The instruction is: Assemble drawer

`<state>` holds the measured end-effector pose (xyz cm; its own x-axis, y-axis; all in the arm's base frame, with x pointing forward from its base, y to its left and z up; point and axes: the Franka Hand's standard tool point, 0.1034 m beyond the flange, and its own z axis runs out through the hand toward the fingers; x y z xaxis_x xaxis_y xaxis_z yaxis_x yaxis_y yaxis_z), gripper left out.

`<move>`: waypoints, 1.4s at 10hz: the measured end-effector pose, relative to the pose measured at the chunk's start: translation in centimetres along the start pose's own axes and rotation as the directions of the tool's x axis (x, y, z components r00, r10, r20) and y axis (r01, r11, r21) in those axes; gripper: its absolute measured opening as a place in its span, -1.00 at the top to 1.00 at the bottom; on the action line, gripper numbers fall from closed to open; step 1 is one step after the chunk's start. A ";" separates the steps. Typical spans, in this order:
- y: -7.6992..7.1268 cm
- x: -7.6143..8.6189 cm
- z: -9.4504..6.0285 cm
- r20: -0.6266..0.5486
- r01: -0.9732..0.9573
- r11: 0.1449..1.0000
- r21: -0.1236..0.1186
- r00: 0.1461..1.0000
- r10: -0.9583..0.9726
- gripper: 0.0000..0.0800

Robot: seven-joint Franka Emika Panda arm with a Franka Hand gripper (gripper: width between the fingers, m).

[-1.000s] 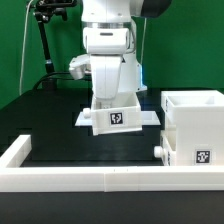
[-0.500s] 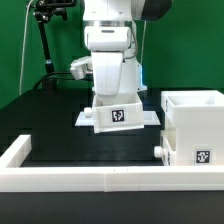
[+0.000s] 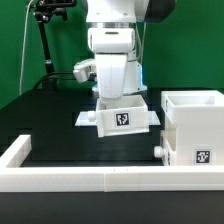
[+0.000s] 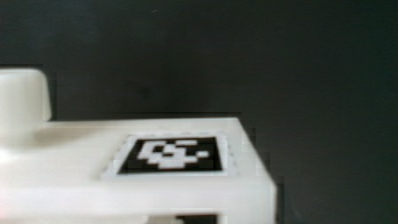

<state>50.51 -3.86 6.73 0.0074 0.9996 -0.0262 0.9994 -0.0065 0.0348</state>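
My gripper [image 3: 120, 98] reaches down into a small white open-topped tray [image 3: 122, 116] with a black-and-white tag on its front. It holds the tray slightly tilted in the air in front of the marker board [image 3: 88, 118]. The fingertips are hidden inside the tray. The wrist view shows the tray's tagged face [image 4: 175, 155] up close, with a white rounded knob [image 4: 22, 95] beside it. The tall white box-shaped shell [image 3: 196, 120] stands at the exterior view's right. It has a tag low on its front and a small round knob [image 3: 160, 151] low on its left side.
A long low white rim wall [image 3: 90, 176] runs along the front and turns back at the exterior view's left [image 3: 14, 152]. A black stand [image 3: 46, 45] rises at the back left. The table top is black.
My gripper and the small tray have shifted a little toward the exterior view's right, and the tray still sits slightly tilted. The shell has not moved.
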 end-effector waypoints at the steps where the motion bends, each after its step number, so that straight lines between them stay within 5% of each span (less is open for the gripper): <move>1: 0.3 0.4 0.1 -0.001 -0.015 1.000 -0.002 1.000 0.015 0.89; 14: 0.8 1.6 0.9 -0.011 -0.037 0.999 0.004 0.999 0.038 0.89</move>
<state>51.37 -2.29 5.84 0.0445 0.9989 -0.0143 0.9985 -0.0441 0.0322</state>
